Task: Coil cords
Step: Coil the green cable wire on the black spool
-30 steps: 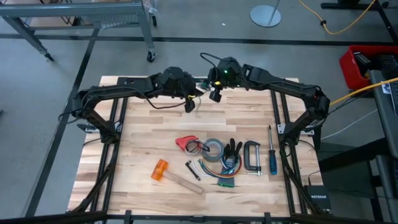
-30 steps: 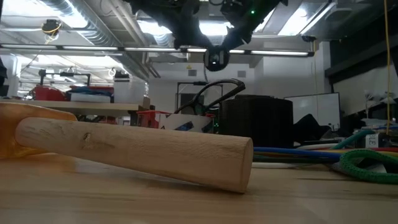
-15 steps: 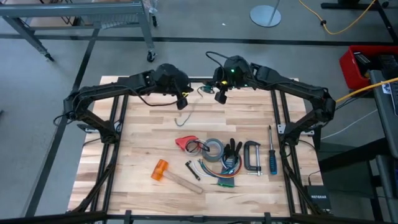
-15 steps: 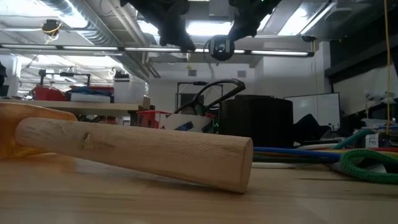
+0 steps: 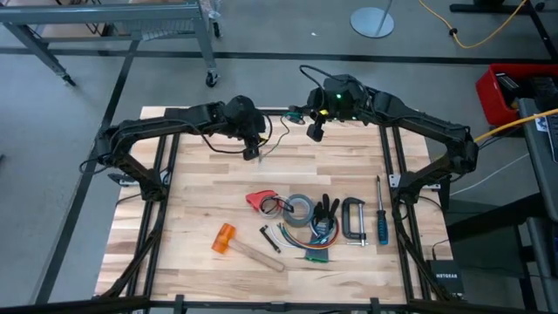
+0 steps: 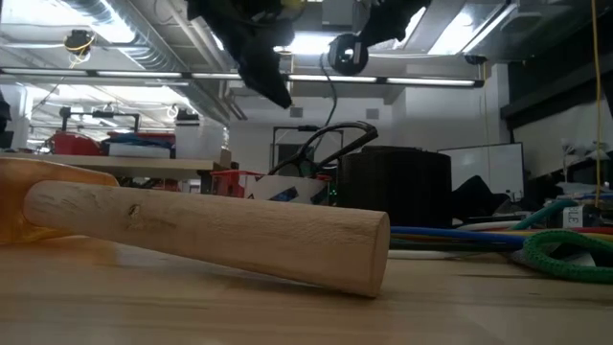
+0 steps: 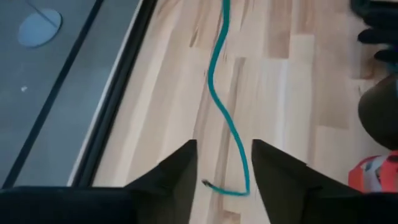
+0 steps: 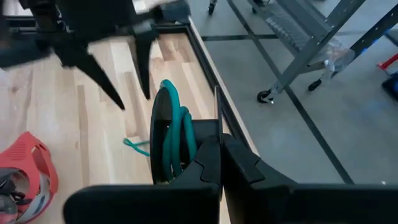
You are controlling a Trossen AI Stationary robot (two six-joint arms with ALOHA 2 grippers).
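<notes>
1. The left gripper hangs above the far part of the pale wooden plank table. Its two dark fingers stand apart and hold nothing.
2. The thin teal-green cord hangs loose and wavy in the air near the left gripper; its free end sits between the two fingers, not touching them.
3. The right gripper is raised near the far edge of the table, beside the left gripper. Its jaws are closed on several coiled loops of the same cord, which hang in front of the fingers.
4. From these loops the cord hangs down toward the left gripper.
5. Nearer the front of the table, well apart from both grippers, lie a hammer with orange head and round smooth wooden handle, a grey roll of tape, a red plastic piece, a metal C-clamp and a blue-handled screwdriver.
6. No container is seen on the table.
</notes>
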